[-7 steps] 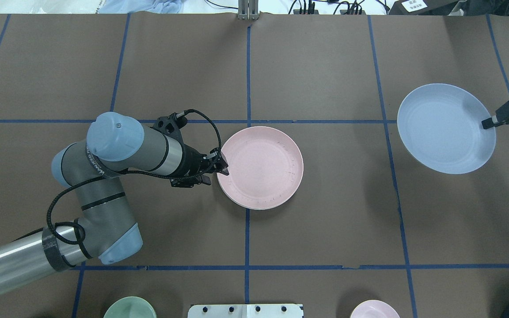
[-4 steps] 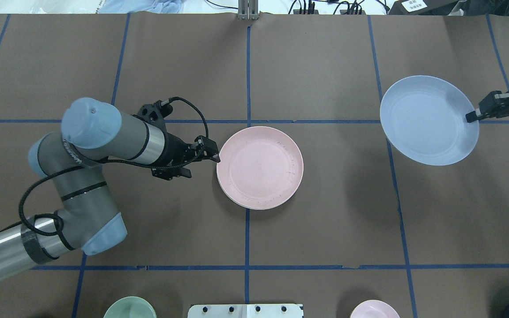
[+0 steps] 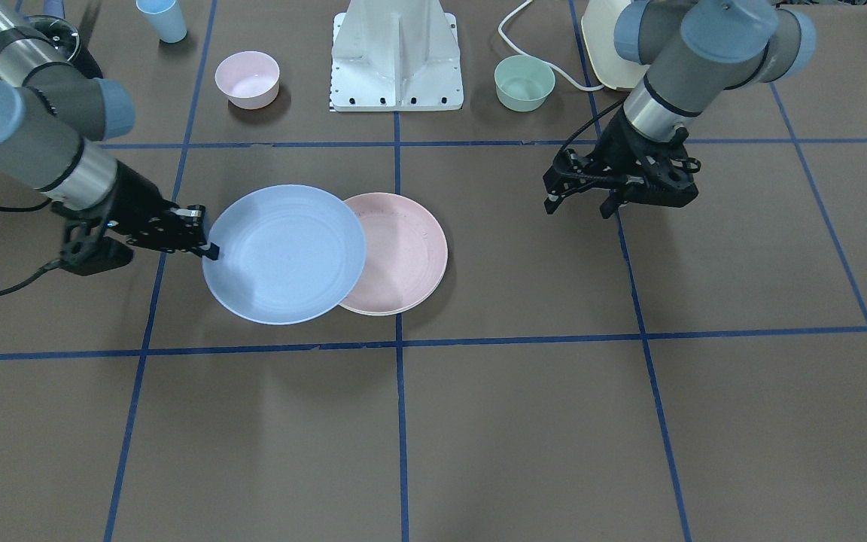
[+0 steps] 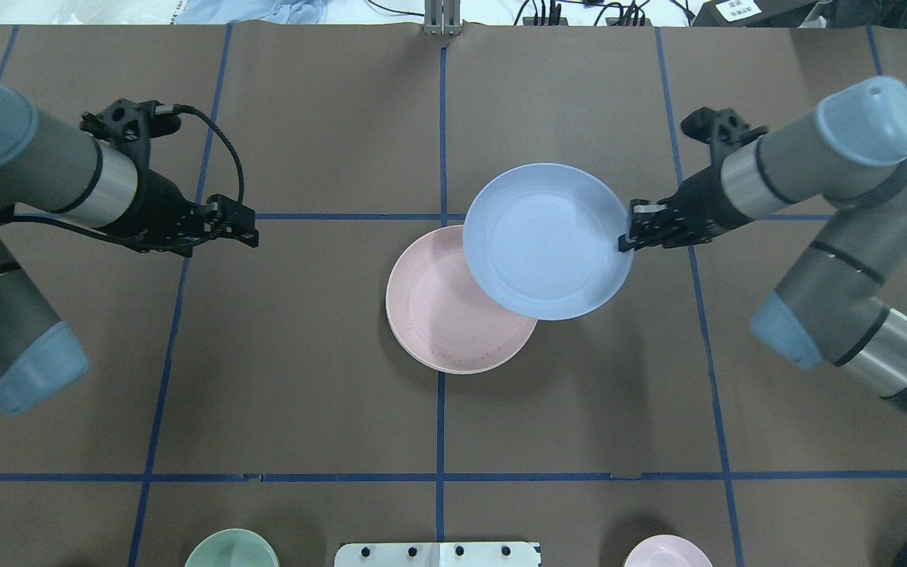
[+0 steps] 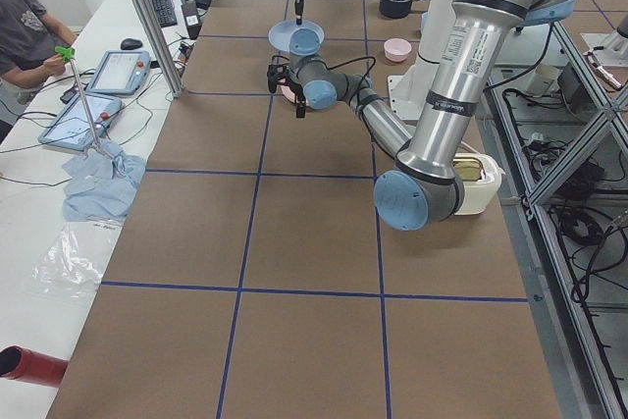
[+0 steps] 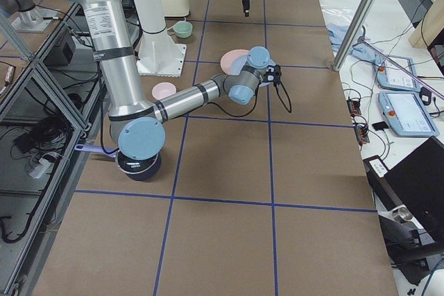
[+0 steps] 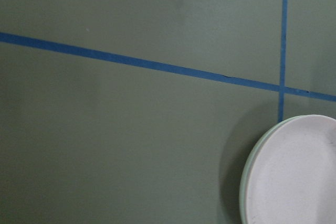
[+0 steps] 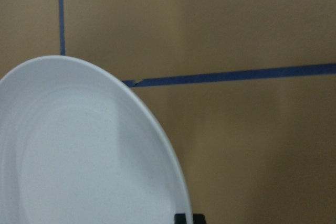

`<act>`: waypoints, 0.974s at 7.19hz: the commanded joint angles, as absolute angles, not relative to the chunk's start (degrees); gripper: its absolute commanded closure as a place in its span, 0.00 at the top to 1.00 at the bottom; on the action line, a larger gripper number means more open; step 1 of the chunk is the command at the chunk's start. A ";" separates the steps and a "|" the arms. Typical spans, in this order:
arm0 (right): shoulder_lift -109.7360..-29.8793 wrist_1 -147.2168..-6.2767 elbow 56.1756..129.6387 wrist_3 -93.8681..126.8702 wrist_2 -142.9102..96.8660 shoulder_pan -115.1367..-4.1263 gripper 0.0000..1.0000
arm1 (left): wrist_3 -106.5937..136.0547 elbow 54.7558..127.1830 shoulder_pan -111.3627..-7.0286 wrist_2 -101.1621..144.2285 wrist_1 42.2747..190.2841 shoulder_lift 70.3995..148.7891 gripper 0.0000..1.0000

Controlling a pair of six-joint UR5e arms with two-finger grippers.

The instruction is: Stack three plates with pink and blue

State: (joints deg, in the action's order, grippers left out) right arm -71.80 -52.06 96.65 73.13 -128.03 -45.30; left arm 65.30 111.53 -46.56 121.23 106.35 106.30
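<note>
As the right end effector (image 4: 625,240) clamps the blue plate (image 4: 548,240) — partly over the pink plate (image 4: 438,323) — the left end effector (image 4: 250,227) gapes.

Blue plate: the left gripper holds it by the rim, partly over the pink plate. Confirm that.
Not quite: it is the right gripper that holds the blue plate by the rim, partly over the pink plate, as the overhead exterior view shows.

We found open worktop (image 4: 579,394) on every side of the pink plate (image 4: 438,327) but its far right, where the blue plate (image 4: 548,240), pinched by the right end effector (image 4: 623,241), overhung it. The left end effector (image 4: 251,224), seemingly agape, stood well apart.
</note>
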 commanded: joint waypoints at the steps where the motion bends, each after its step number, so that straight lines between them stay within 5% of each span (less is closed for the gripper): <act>1: -67.52 -52.21 95.28 78.38 -120.42 -37.37 0.00 | 59.60 112.76 -49.39 121.29 105.56 103.45 1.00; 5: -65.40 -53.17 93.17 78.57 -120.06 -36.04 0.00 | 59.41 112.41 -49.39 121.29 105.56 103.36 1.00; 6: -65.39 -53.26 92.90 78.49 -120.06 -36.12 0.76 | 57.67 112.50 -49.57 121.29 105.56 102.49 1.00; 7: -65.39 -53.09 93.34 78.40 -119.45 -36.82 1.00 | 55.57 112.76 -50.44 121.29 105.56 101.00 1.00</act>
State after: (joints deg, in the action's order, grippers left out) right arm -65.47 -53.19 93.16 78.49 -119.92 -36.33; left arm 57.71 112.55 -49.72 121.29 105.56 102.41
